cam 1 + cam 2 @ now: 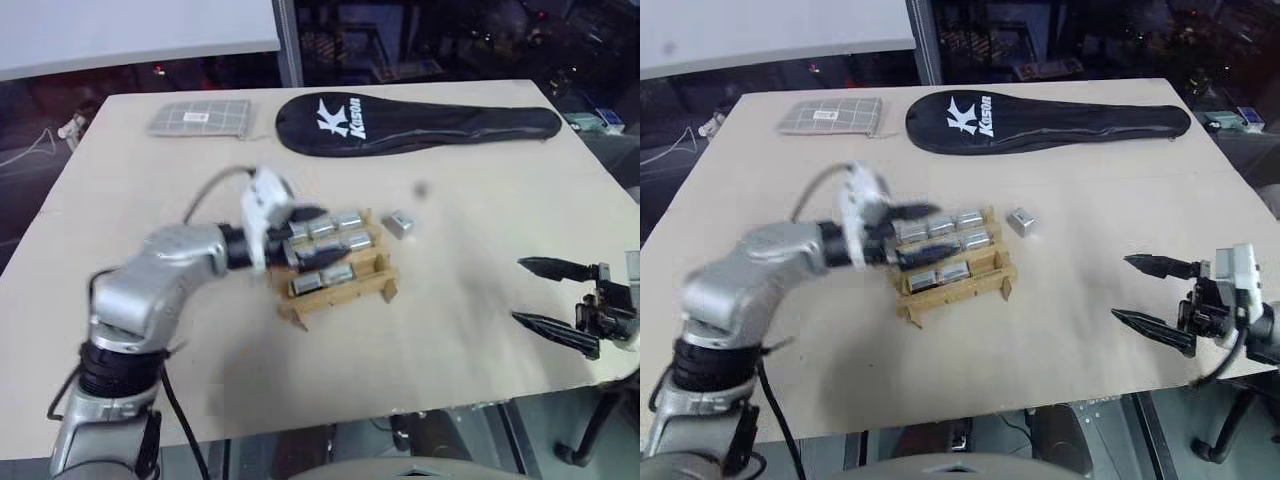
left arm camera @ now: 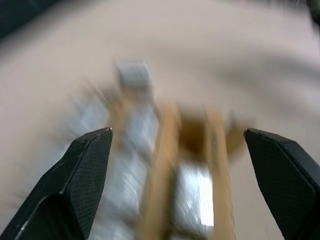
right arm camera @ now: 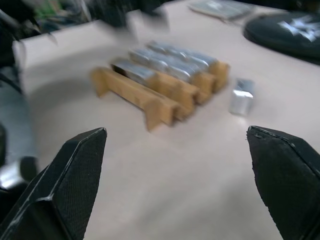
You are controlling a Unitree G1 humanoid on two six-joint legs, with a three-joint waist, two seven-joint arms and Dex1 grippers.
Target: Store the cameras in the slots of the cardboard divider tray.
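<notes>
The cardboard tray (image 1: 952,268) sits near the middle of the desk (image 1: 1090,220), its slots mostly filled with small silver cameras (image 1: 942,227) lying side by side. One more camera (image 1: 1020,221) rests loose on the desk just beside the tray's far right corner, so the job looks close to done, with this piece probably among the last to go in. The left hand (image 1: 912,235) hangs over the tray's left side with its two black fingers spread wide and nothing between them, as its wrist view confirms; that pose suits a hand that has nothing to carry and is placed above the slots. The right hand (image 1: 1150,292) waits near the desk's right front edge, well apart from the tray, fingers also wide apart and empty, pointing toward the tray and the loose camera, which may be why it is held there. The left arm partly covers the tray's left slots, but the right wrist view still shows cameras there. A dark racket cover (image 1: 1050,118) and a grey checked pouch (image 1: 830,115) lie at the far edge.
</notes>
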